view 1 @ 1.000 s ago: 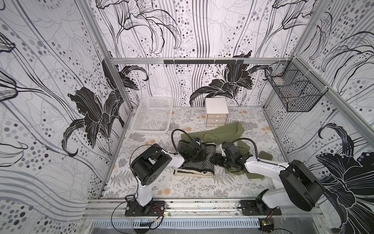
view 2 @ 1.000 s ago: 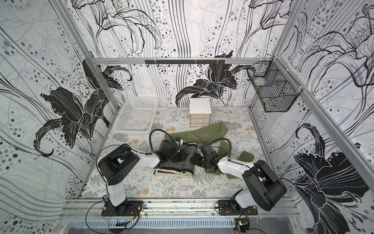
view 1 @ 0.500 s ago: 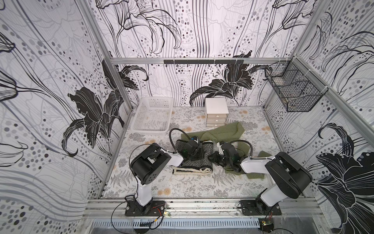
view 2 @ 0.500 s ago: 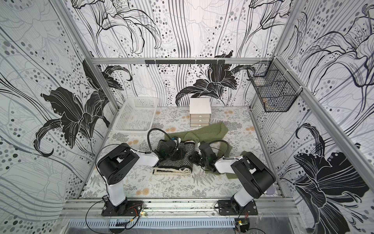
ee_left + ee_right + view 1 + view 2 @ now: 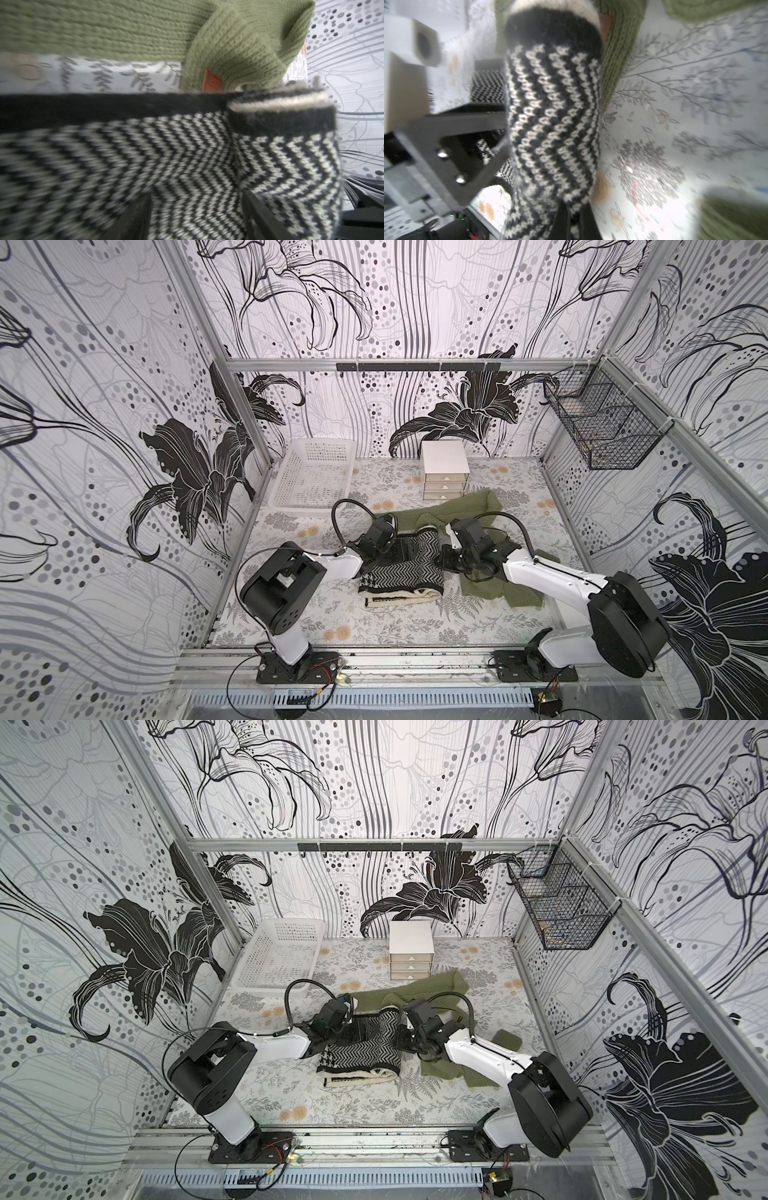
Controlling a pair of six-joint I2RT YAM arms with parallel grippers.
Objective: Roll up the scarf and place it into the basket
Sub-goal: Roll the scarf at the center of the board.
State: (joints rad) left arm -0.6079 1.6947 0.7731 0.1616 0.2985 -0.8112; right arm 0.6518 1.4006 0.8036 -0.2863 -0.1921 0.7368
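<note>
The black-and-white chevron scarf lies partly rolled at mid-table, with a cream roll along its near edge. My left gripper sits on its far left part. In the left wrist view its fingers stand wide apart, so the left gripper is open over the knit. My right gripper is at the scarf's right edge. In the right wrist view this gripper is shut on a lifted fold of the scarf. The white perforated basket sits empty at the far left.
A green knitted scarf lies crumpled behind and to the right of the chevron scarf, partly under my right arm. A small white drawer unit stands at the back centre. A black wire basket hangs on the right wall.
My left gripper's jaws have opened over the scarf. My right gripper has shut on the scarf's right edge, and the right arm's elbow has swung back to the right.
</note>
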